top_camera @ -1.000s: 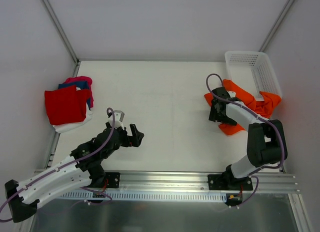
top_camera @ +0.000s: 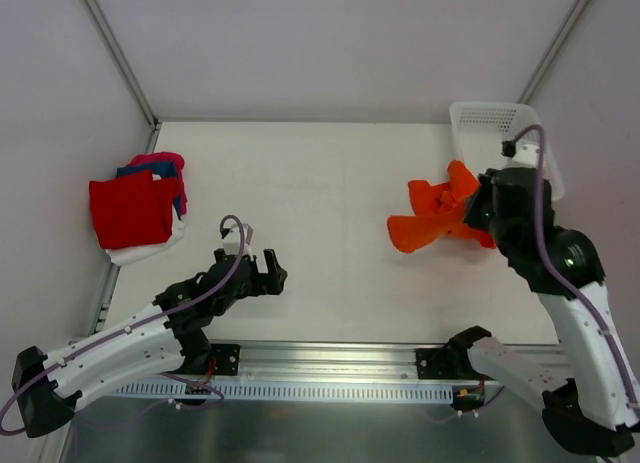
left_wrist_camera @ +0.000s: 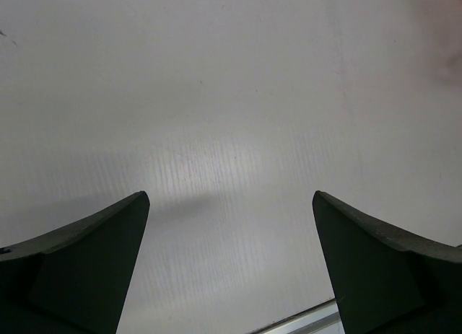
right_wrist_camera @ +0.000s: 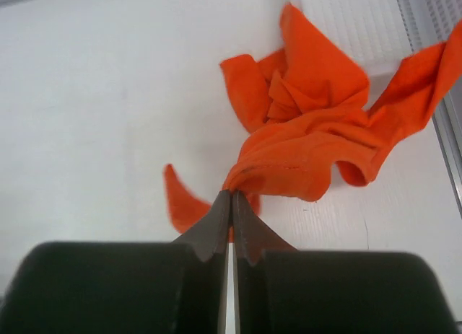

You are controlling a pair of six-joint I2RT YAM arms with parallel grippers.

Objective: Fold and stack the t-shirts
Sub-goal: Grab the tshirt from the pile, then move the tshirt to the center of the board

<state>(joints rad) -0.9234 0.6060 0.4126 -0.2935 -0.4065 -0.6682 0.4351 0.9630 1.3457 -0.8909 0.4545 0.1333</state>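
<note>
My right pincer [right_wrist_camera: 231, 195] is clamped tight on the orange t-shirt [right_wrist_camera: 303, 143], bunched just beside the basket [top_camera: 480, 113] at the right edge. My left pincer [left_wrist_camera: 231, 204] is spread wide, holding nothing, over open table [top_camera: 320, 173]. The stack of t-shirts [top_camera: 135, 211] sits at the left edge.

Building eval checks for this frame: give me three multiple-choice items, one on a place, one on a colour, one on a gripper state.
1. Where on the table does the folded stack of t-shirts lie?
A. by its left edge
B. at its centre
C. by its right edge

2. What colour is the t-shirt in the right gripper?
A. red
B. orange
C. white

3. How is the left gripper?
A. shut on cloth
B. shut on nothing
C. open, holding nothing

Answers:
1 A: the top view shows the stack at the left edge.
2 B: the right wrist view shows shut jaws pinching orange cloth.
3 C: the left wrist view shows jaws wide apart over bare table.
</note>
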